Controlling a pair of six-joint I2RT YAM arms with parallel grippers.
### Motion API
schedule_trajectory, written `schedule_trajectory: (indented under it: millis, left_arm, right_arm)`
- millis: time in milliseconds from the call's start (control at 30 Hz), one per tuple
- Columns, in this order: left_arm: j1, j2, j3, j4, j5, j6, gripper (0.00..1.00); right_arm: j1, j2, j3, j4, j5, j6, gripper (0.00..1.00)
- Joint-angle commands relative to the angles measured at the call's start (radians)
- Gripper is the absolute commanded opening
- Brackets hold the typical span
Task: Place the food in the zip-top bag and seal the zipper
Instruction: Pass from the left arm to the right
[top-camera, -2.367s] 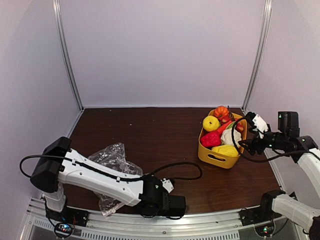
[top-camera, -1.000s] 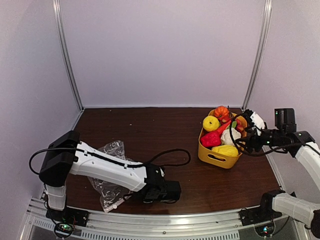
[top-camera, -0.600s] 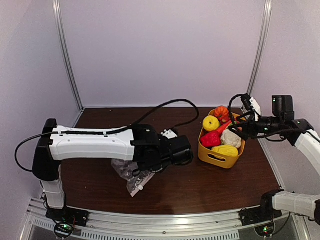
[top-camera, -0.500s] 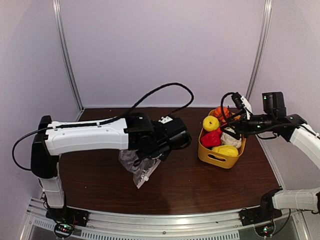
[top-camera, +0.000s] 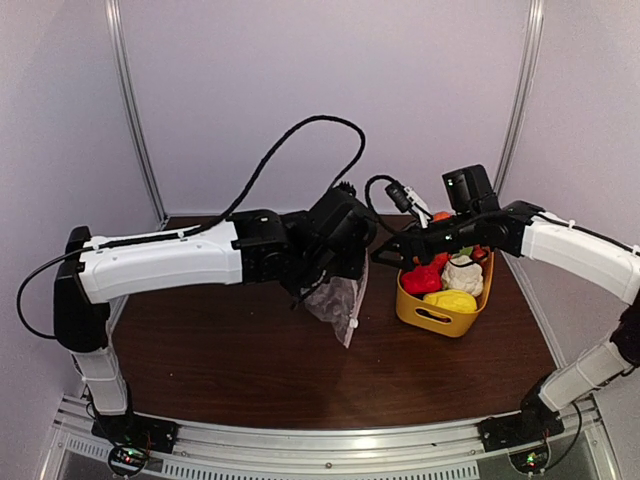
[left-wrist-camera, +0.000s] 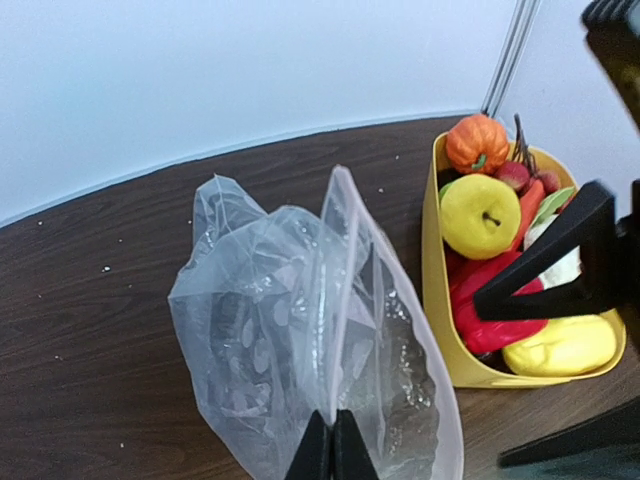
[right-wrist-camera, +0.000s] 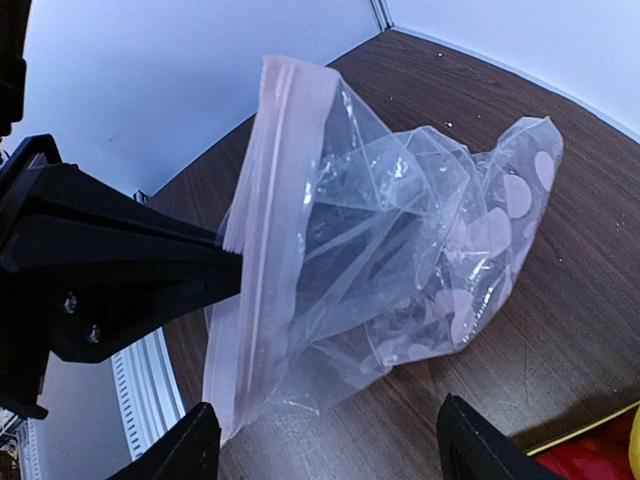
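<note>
The clear zip-top bag (top-camera: 340, 303) hangs in the air just left of the yellow basket (top-camera: 425, 318). My left gripper (left-wrist-camera: 332, 445) is shut on the bag's (left-wrist-camera: 300, 340) upper edge, on the zipper (right-wrist-camera: 262, 200) strip. My right gripper (right-wrist-camera: 330, 455) is open and faces the bag (right-wrist-camera: 400, 240) from the basket side, with nothing between its fingers (right-wrist-camera: 190, 445). In the top view the right gripper (top-camera: 384, 256) is beside the left gripper (top-camera: 318, 284). The food lies in the basket: a yellow lemon (left-wrist-camera: 478, 215), a red pepper (left-wrist-camera: 490, 305), a white cauliflower (top-camera: 462, 275) and an orange piece (left-wrist-camera: 477, 143).
The basket (left-wrist-camera: 433, 260) stands at the right of the brown table (top-camera: 230, 350), near the right wall post (top-camera: 515, 110). A black cable (top-camera: 290, 150) loops above the left arm. The table's front rail (top-camera: 300, 440) runs along the near edge.
The left arm has lifted the bag off the table and carried it right, up to the basket. The right gripper has swung left from over the basket to the bag.
</note>
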Motion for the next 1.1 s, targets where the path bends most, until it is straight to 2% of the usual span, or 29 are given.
schedule_trajectory:
  millis: [0, 300, 367, 500, 600, 700, 833, 1000, 1067]
  left_arm:
    - [0.008, -0.074, -0.062, 0.164, 0.004, -0.068, 0.00]
    - [0.008, -0.104, -0.102, 0.214, 0.028, -0.100, 0.00]
    - [0.008, -0.107, -0.111, 0.215, 0.020, -0.110, 0.00]
    - [0.008, -0.119, -0.133, 0.218, -0.005, -0.152, 0.00]
    - [0.008, -0.126, -0.138, 0.234, -0.005, -0.158, 0.00]
    - [0.008, -0.127, -0.132, 0.241, 0.007, -0.158, 0.00]
    - [0.008, -0.132, -0.135, 0.239, 0.016, -0.160, 0.00]
    - [0.008, -0.146, -0.149, 0.219, 0.021, -0.163, 0.00]
    - [0.008, -0.152, -0.158, 0.218, 0.020, -0.165, 0.00]
  right_arm:
    - [0.024, 0.048, 0.048, 0.051, 0.044, 0.099, 0.73]
    - [0.026, 0.099, 0.116, 0.043, 0.107, 0.112, 0.57]
    - [0.026, 0.104, 0.140, 0.034, 0.066, 0.112, 0.57]
    - [0.034, 0.082, 0.149, 0.059, -0.132, 0.123, 0.67]
    - [0.058, 0.073, 0.146, 0.045, -0.114, 0.104, 0.69]
    - [0.074, 0.096, 0.158, 0.005, -0.032, 0.075, 0.68]
    - [0.075, 0.124, 0.183, -0.016, 0.115, 0.071, 0.56]
    - [0.056, 0.119, 0.209, -0.036, 0.263, 0.059, 0.24]
    - [0.050, 0.112, 0.207, -0.041, 0.305, 0.049, 0.15]
